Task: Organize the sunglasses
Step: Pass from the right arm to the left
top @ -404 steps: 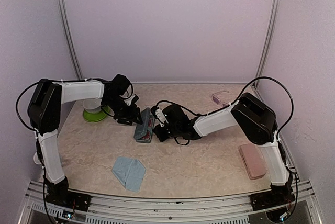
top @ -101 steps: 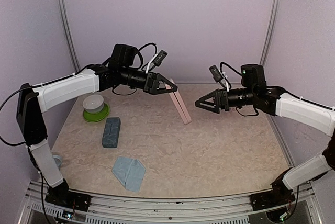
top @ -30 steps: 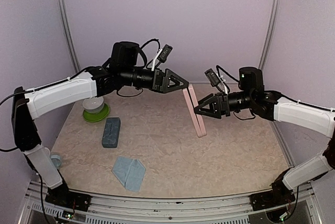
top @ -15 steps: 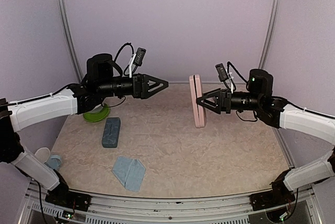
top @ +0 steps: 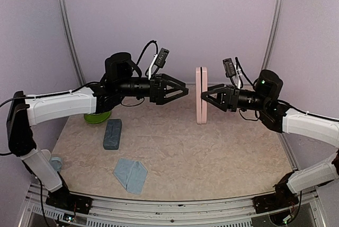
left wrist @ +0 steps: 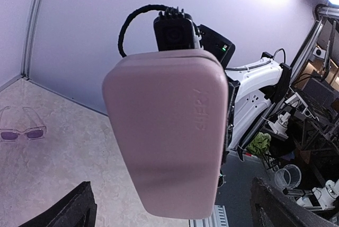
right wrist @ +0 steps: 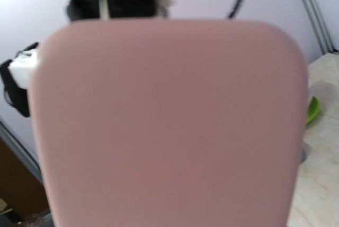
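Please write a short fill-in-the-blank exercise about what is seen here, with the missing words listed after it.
The right gripper holds the ___ case upright.
The left gripper has its jaws ___ and does not touch that case.
The light-blue cloth lies nearer the base of the ___ arm.
The sunglasses lie on the ___.
Missing words: pink; open; left; table.

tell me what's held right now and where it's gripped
The right gripper holds the pink case upright in the air, clamped across its long edges about midway. The left gripper is open and empty.
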Controlling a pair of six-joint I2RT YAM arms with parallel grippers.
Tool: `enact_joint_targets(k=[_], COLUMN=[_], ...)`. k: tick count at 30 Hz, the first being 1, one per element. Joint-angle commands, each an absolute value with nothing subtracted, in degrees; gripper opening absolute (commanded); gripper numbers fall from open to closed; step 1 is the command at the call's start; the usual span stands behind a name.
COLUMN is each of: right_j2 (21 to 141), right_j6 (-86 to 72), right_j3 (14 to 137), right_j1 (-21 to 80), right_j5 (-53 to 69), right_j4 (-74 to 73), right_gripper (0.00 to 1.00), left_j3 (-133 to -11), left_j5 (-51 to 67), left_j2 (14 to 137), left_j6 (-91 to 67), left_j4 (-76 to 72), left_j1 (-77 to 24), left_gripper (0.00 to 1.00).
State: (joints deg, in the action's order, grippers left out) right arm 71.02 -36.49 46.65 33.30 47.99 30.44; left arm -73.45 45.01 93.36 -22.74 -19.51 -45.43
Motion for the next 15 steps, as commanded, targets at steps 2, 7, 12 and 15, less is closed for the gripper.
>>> enact_joint_targets(k=[2, 7, 12, 15], right_j2=[71.0, 71.7, 72.7, 73.1], right_j6=[-37.7, -37.6, -36.8, -36.8], right_j3=[47.7, 48.4, 49.5, 49.8], right_j1=[34.4, 34.6, 34.6, 34.7], right_j5=[50.5, 51.0, 51.4, 51.7], right_j4=[35.1, 34.8, 33.6, 33.6], right_gripper=[0.56, 0.56, 0.55, 0.55], left_j3=[-77.6, -78.7, -78.5, -78.6], left_j5=[46.3, 46.1, 45.2, 44.5], left_j2=[96.1, 97.0, 97.0, 97.3], left_j6=[-23.6, -24.3, -24.8, -25.0], left_j4=[-22.4, -22.9, -24.2, -23.9], left_j1=[-46.5, -47.7, -48.7, -48.9], left_gripper=[0.99, 0.99, 0.98, 0.96])
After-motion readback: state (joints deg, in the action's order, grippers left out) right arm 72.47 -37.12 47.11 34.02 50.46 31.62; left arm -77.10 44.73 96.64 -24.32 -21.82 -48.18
